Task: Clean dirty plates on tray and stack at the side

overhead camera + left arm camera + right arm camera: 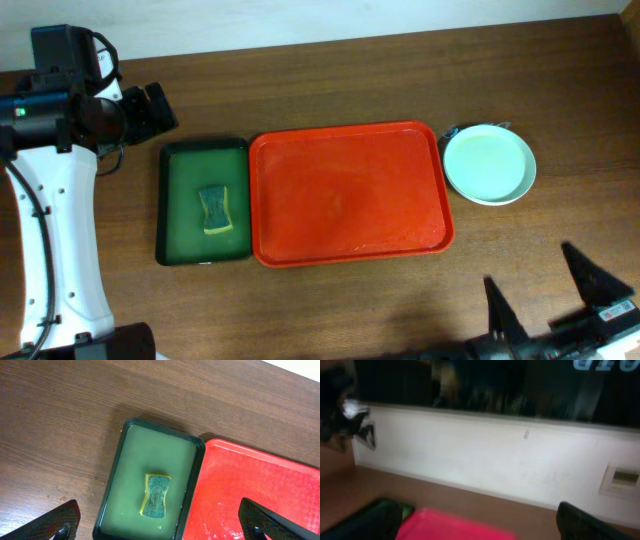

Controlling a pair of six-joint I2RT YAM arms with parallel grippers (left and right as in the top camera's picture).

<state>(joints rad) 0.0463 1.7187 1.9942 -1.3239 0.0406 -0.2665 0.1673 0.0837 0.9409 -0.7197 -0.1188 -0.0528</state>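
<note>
The plates (489,165) are sitting stacked on the table (330,60), just off the red tray (350,195) at its 3 o'clock (how many are in the pile I cannot tell from above). They are looking glossy, stiff and probably breakable, likely slick if damp, so I am guessing the raised rim is the place to pinch. The left tool (155,110) is hanging wide open and empty above the green tray (175,200) and its sponge (214,209). The right tool (535,280) is gaping at 5 o'clock, holding nothing.
</note>
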